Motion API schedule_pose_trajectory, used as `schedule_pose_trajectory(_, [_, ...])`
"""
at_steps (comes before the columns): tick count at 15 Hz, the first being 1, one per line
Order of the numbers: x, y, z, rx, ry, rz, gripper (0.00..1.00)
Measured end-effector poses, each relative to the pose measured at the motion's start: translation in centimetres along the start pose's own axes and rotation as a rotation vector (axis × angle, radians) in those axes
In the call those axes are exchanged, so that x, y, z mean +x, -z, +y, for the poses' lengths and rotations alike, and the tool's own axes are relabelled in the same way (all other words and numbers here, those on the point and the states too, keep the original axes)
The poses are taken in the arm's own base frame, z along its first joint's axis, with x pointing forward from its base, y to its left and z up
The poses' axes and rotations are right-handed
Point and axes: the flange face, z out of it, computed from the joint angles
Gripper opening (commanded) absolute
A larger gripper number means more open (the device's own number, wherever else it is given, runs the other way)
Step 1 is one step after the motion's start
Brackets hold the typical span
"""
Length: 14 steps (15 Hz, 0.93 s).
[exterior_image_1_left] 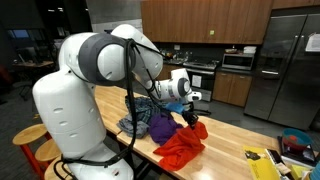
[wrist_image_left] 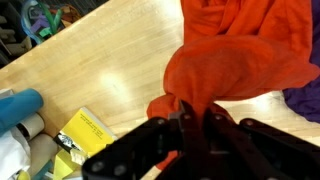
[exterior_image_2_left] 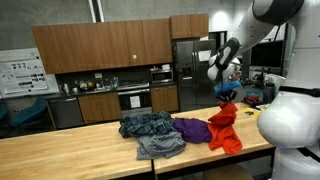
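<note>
No lettering could be read: the wall poster (exterior_image_2_left: 14,76) carried print too small to decipher, and the yellow box (wrist_image_left: 85,130) bore seemingly blurred markings.

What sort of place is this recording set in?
Probably a kitchen, maybe a shared office one: wooden cabinets, a built-in oven and a steel fridge line the wall behind a long counter, where the tool holds a red cloth.

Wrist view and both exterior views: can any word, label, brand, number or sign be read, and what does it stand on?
No text can be read in any view.
Yellow packet: dark marks on its face, too blurred to read.
Wall poster: printed panels, too small to read.
Red cloth: no print shows on it.
</note>
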Motion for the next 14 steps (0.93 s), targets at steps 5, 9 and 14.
schedule_pose_trajectory(5, [-1.5, 0.6, -2.4, -0.022, 0.08, 0.027, 0.02])
schedule_pose_trajectory(9, [-2.7, 1.6, -4.9, -0.025, 0.124, 0.039, 0.02])
schedule_pose_trajectory(14, [-3.6, 2.2, -5.8, -0.044, 0.142, 0.025, 0.02])
